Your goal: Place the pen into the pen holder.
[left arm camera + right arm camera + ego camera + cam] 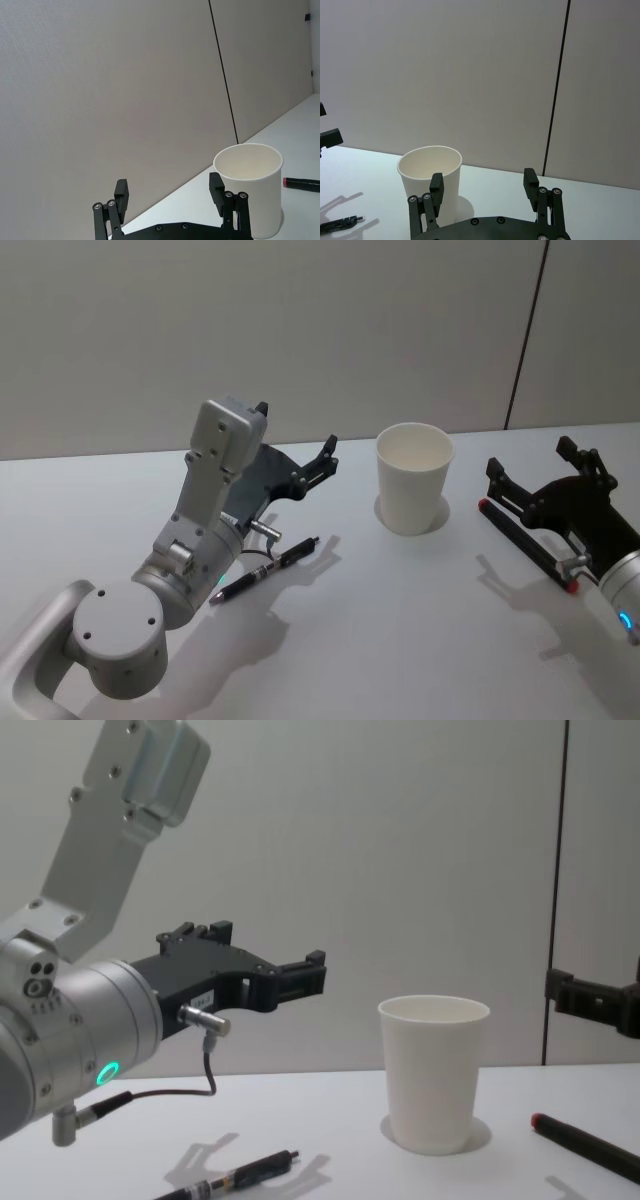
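We find the task at its opening step, with the pick-up not yet made: the pen [266, 569] lies flat on the counter [400, 650], near and left of the pen holder [413, 480], which stands upright and appears empty at the far middle. The left gripper [169, 186] hangs with fingers apart and empty, raised clear of the counter, the pen below it and somewhat nearer; the right gripper [483, 179], likewise spread and empty, hovers at the right over a red-tipped pen [526, 546]. In our judgement the next move calls for the left gripper to tip down, descend astride the barrel and close across it.
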